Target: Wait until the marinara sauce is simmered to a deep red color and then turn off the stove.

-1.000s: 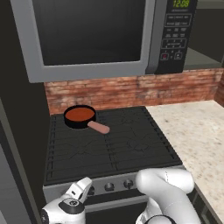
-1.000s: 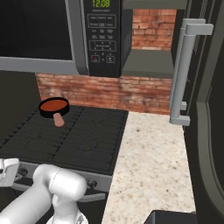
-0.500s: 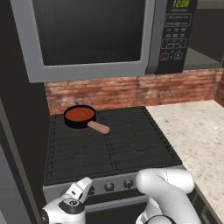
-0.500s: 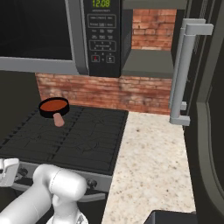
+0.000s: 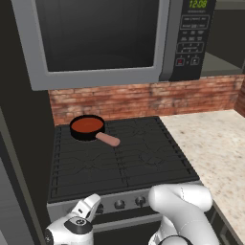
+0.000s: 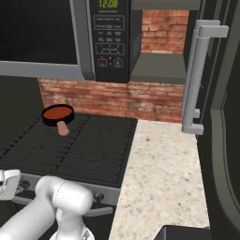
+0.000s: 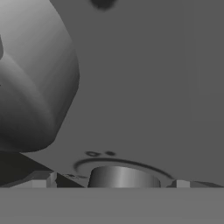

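Working left to right along the stove (image 5: 124, 158) front. My claw (image 5: 88, 206) sits low at the left end of the silver control panel, up against the leftmost knob (image 7: 124, 177). In the hand view that knob is a short, smooth metal cylinder seated in a round recess, with a second large rounded knob (image 7: 33, 78) close at the upper left. My finger tips are barely visible at the bottom edge, on either side of the knob; I cannot tell whether they are spread or pinching it.

Handling judgement: the knob is rigid, smooth and probably a little slippery. It needs a firm hold on opposite sides of its rim and a pure twist, no pull. It bears no load.

Up and rightward on the cooktop: black cast grates, matte and ridged. On the rear left burner stands the small black skillet (image 5: 87, 128), its pinkish-tan handle (image 5: 108, 139) pointing forward and right. The marinara sauce (image 5: 86, 125) lies in it as a flat smooth disc, reddish-brown; judged near deep red, so the turn-off looks due.

Further right: remaining round knobs (image 5: 119, 204) in a row, then the speckled beige stone worktop (image 5: 215, 143), red brick backsplash (image 5: 143, 98) behind, silver-framed microwave (image 5: 105, 38) overhead.
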Controlling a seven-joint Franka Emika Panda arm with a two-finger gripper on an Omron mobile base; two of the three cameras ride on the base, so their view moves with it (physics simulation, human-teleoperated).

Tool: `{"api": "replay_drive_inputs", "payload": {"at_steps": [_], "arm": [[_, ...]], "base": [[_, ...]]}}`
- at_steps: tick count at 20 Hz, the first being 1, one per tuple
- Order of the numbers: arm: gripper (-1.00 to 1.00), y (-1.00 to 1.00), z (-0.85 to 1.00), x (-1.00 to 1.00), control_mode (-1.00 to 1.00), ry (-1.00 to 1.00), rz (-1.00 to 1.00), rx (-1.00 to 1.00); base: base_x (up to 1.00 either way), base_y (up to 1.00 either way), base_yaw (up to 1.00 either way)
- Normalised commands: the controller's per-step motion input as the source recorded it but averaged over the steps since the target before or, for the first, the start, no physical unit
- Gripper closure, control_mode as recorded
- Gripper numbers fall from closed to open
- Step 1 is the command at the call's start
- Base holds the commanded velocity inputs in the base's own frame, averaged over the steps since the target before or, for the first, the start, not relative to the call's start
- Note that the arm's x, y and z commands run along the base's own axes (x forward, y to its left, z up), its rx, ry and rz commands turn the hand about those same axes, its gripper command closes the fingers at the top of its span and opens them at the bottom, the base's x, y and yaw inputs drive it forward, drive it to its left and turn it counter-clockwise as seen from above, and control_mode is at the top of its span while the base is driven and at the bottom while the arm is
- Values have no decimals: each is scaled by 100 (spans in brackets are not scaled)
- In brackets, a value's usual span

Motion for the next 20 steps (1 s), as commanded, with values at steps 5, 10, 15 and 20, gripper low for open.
{"api": "replay_drive_inputs", "payload": {"at_steps": [5, 10, 15, 20], "arm": [[-100, 0, 0, 0, -100, 0, 0, 0], [-100, 0, 0, 0, -100, 0, 0, 0], [-100, 0, 0, 0, -100, 0, 0, 0], [-100, 0, 0, 0, -100, 0, 0, 0]], "base": [[0, 0, 0], [0, 0, 0], [0, 0, 0], [0, 0, 0]]}}
